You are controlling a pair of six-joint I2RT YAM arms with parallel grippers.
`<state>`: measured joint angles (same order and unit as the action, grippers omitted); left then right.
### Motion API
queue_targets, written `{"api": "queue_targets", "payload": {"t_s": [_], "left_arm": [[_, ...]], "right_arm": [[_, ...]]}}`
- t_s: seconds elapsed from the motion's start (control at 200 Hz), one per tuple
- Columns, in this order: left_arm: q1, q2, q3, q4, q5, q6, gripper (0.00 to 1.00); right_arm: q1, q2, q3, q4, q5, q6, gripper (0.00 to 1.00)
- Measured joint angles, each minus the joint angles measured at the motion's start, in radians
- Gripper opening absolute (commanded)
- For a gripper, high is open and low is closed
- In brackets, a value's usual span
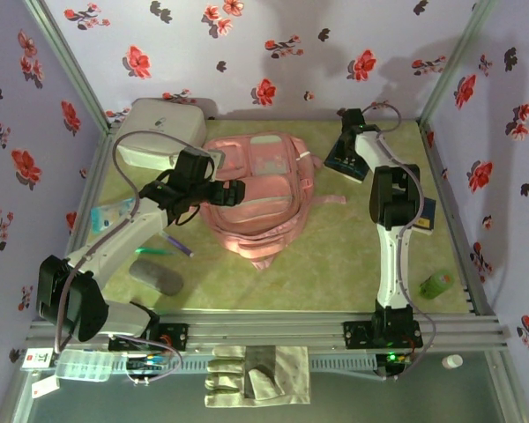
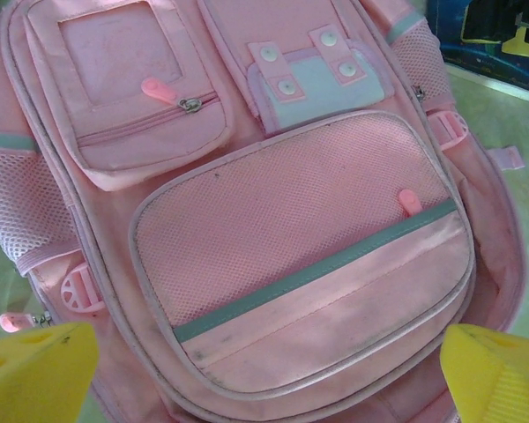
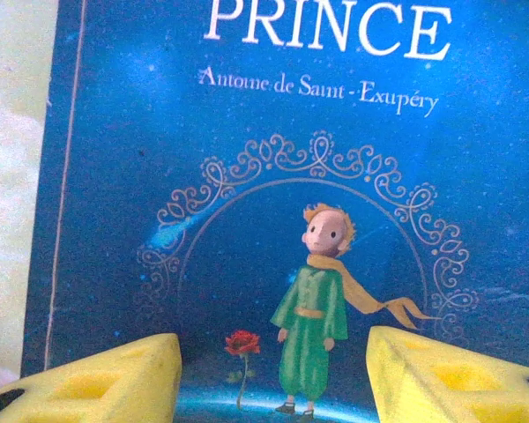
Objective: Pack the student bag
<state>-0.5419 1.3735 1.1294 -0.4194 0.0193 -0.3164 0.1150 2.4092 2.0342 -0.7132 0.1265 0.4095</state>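
Note:
The student bag (image 1: 257, 187) lies flat in the middle of the table, front pockets up, zips closed. My left gripper (image 1: 227, 191) hovers over its left side. In the left wrist view the bag (image 2: 273, 220) lies below the open left gripper (image 2: 269, 379), with nothing between the yellow fingertips (image 2: 35, 370). A blue book (image 1: 343, 162) lies at the back right, and my right gripper (image 1: 347, 141) is just above it. In the right wrist view the cover (image 3: 264, 203) reads "Prince", and the right gripper (image 3: 273, 383) stands open over it, its fingers (image 3: 454, 379) apart in front of the cover.
A white-grey zip case (image 1: 159, 132) sits at the back left. A blue pouch (image 1: 115, 214), pens (image 1: 176, 244) and a grey oblong (image 1: 156, 276) lie left of the bag. Another book (image 1: 426, 214) and a green bottle (image 1: 438, 282) lie on the right. Gloves (image 1: 256, 374) rest on the near ledge.

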Motion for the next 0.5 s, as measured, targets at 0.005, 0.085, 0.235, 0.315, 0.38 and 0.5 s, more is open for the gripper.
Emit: {"api": "queue_targets", "payload": {"t_s": [0.005,0.085,0.235,0.315,0.38,0.5], "left_arm": [[0.000,0.000,0.000,0.000,0.000,0.000,1.00],[0.000,0.001,0.000,0.000,0.000,0.000,1.00],[0.000,0.018,0.002,0.000,0.007,0.000,1.00],[0.000,0.035,0.008,0.000,0.015,0.000,1.00],[-0.001,0.051,0.018,0.000,0.023,-0.003,1.00],[-0.010,0.080,0.047,0.000,0.034,-0.013,1.00]], "right_arm": [[0.000,0.000,0.000,0.000,0.000,0.000,0.58],[0.000,-0.005,-0.016,0.005,-0.007,-0.017,0.57],[-0.001,-0.093,-0.161,0.026,-0.030,-0.044,0.57],[-0.001,-0.163,-0.271,0.034,-0.052,-0.053,0.58],[-0.001,-0.224,-0.363,0.038,-0.066,-0.062,0.58],[-0.001,-0.323,-0.511,0.047,-0.095,-0.070,0.58]]}}
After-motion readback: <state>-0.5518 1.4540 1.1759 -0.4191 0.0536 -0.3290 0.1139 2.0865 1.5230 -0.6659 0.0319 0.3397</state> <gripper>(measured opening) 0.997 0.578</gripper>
